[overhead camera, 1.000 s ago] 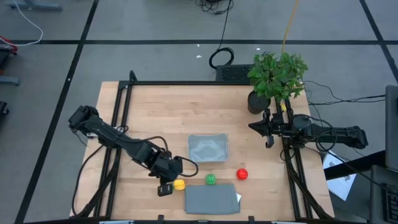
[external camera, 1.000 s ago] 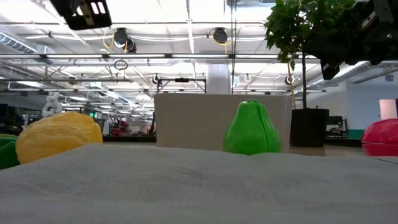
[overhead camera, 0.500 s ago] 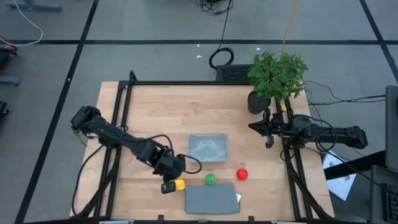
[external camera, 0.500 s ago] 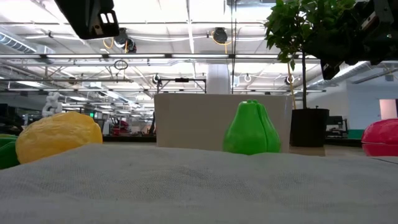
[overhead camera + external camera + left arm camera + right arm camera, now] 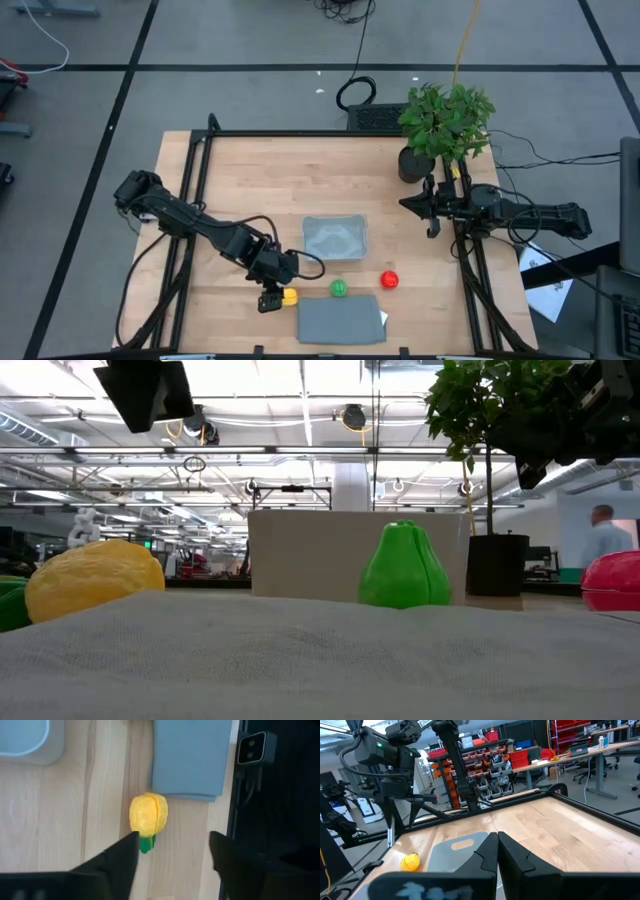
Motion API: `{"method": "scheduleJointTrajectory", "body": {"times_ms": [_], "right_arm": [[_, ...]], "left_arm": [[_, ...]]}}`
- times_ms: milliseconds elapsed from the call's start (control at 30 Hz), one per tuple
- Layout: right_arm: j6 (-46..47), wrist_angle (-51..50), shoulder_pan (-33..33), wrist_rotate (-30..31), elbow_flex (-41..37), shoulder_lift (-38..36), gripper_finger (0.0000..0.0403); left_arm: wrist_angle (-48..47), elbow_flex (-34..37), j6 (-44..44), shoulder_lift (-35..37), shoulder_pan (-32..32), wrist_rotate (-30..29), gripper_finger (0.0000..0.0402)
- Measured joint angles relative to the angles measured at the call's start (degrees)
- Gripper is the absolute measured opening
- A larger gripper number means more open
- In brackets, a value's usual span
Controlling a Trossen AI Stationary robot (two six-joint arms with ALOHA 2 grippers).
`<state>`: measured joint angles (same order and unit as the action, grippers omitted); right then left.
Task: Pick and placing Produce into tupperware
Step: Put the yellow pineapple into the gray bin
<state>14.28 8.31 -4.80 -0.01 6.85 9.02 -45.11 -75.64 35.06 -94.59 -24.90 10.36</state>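
Note:
The yellow produce (image 5: 289,296) lies on the table near its front edge, with a green stem end (image 5: 146,844). The green produce (image 5: 339,288) and the red round one (image 5: 389,280) lie to its right. The clear tupperware (image 5: 335,238) stands behind them. My left gripper (image 5: 172,850) hovers open above the table, just left of the yellow produce (image 5: 148,815), and touches nothing. In the low view it hangs high (image 5: 145,390) above the yellow produce (image 5: 95,580). My right gripper (image 5: 432,212) waits shut at the table's right side.
A folded grey cloth (image 5: 340,320) lies at the front edge, right of the yellow produce. A potted plant (image 5: 445,125) stands at the back right, beside my right arm. A person (image 5: 603,535) shows in the room beyond the table. Bare wood lies left of the tupperware.
My left gripper has come down a little, shifted slightly toward the yellow produce, and opened. The produce and the tupperware have stayed in place. A person has come into the low view at the right.

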Motion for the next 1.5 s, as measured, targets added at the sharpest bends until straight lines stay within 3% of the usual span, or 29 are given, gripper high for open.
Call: {"method": "scheduleJointTrajectory", "body": {"times_ms": [133, 267, 500, 1500], "right_arm": [[0.0, 0.0, 0.0, 0.0, 0.0, 0.0, 0.0], [0.0, 0.0, 0.0, 0.0, 0.0, 0.0, 0.0], [0.0, 0.0, 0.0, 0.0, 0.0, 0.0, 0.0], [-0.1, -0.4, 0.0, 0.0, 0.0, 0.0, 0.0]], "left_arm": [[0.8, 0.0, 0.0, 0.0, 0.0, -1.4, 0.0306], [0.8, 0.0, 0.1, 0.0, -0.2, -3.1, 0.033], [0.8, 0.0, 1.7, 0.0, -0.7, -7.4, 0.0325], [2.8, 0.1, 6.3, -13.1, -3.8, -5.5, 0.0328]]}}
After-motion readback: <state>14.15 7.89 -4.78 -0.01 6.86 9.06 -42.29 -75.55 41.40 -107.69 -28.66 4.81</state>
